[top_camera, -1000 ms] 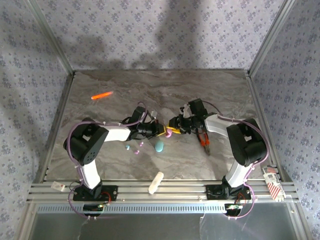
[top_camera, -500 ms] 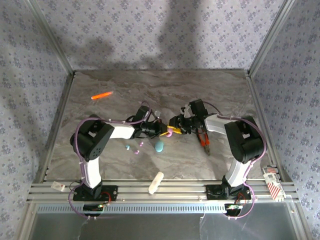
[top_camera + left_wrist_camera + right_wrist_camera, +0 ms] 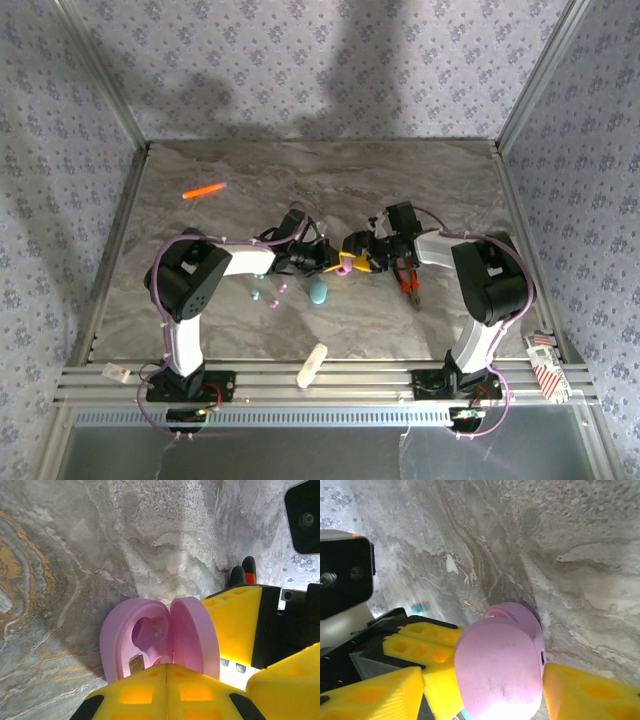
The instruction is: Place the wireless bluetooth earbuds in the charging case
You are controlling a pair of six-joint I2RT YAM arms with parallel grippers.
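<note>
The left tool's fingers are shut against the open pink case [image 3: 150,635]. The right tool [image 3: 485,687] is around the lid [image 3: 500,665]; I cannot tell if it grips. The earbuds [image 3: 275,302] lie on the surface [image 3: 450,190].

the glossy pink-lilac oval plastic charging case [image 3: 160,635] is a deeper pink inside its open halves. the left gripper [image 3: 167,669] and right gripper [image 3: 485,690] have bright yellow fingers on black bodies. the grey marbled stone-look table top [image 3: 400,170] carries rusty orange veins. the tiny glossy bead-like earbuds [image 3: 256,295] are light teal and pink. the teal oval pebble-shaped case [image 3: 318,292] is plain, the slim orange marker [image 3: 204,190] vivid. the lilac-grey papered walls [image 3: 300,70] bear small flower sprigs.
</note>
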